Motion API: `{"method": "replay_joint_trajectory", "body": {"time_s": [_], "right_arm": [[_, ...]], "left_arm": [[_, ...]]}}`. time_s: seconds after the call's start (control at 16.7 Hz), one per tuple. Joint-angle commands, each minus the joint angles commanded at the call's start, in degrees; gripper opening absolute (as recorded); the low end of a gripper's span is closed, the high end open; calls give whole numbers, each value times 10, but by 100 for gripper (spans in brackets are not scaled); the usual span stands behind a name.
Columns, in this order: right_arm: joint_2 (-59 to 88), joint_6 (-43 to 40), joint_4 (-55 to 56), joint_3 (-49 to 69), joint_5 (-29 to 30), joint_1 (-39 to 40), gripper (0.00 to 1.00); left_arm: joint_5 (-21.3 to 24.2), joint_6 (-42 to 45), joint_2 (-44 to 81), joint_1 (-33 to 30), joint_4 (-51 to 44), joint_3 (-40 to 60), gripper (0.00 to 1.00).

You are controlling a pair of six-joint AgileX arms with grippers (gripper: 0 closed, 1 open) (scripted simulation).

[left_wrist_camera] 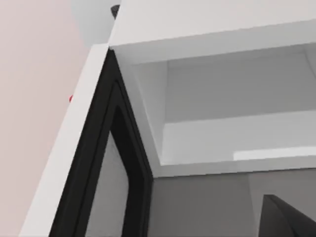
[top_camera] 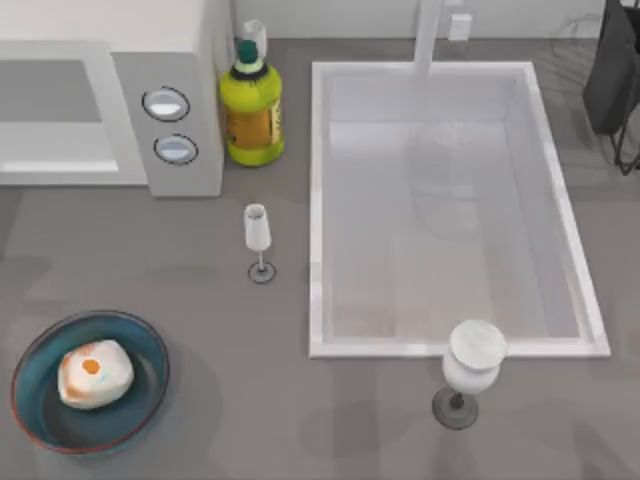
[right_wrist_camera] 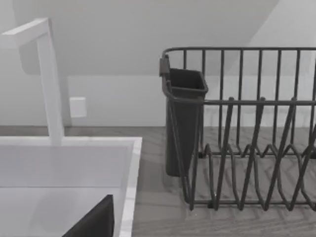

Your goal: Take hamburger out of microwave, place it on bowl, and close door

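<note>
At the table's front left I see the hamburger [top_camera: 94,373] resting inside the bowl [top_camera: 150,350]. Behind it, the microwave [top_camera: 185,70] stands with its door [left_wrist_camera: 86,163] swung open. I cannot tell either claw's state.

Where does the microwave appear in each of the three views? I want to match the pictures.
Top view: the microwave is at the upper left, with its knob panel next to the yellow-green bottle.
Left wrist view: its white cavity is seen close up, with the dark-framed door beside it.
Right wrist view: this one faces the sink and the dish rack instead.
Shared landmark: the faucet links the top and right wrist views.
</note>
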Motion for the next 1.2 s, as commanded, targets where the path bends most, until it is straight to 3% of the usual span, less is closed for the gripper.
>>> {"method": "replay_joint_trajectory", "body": {"time_s": [0.66, 0.9, 1.2], "right_arm": [[0, 0, 0, 0, 0, 0, 100], [0, 0, 0, 0, 0, 0, 100], [0, 0, 0, 0, 0, 0, 100]], "left_arm": [[155, 293, 574, 275, -204, 391, 0], [176, 339, 655, 316, -234, 449, 0], [176, 341, 659, 316, -235, 450, 0]]}}
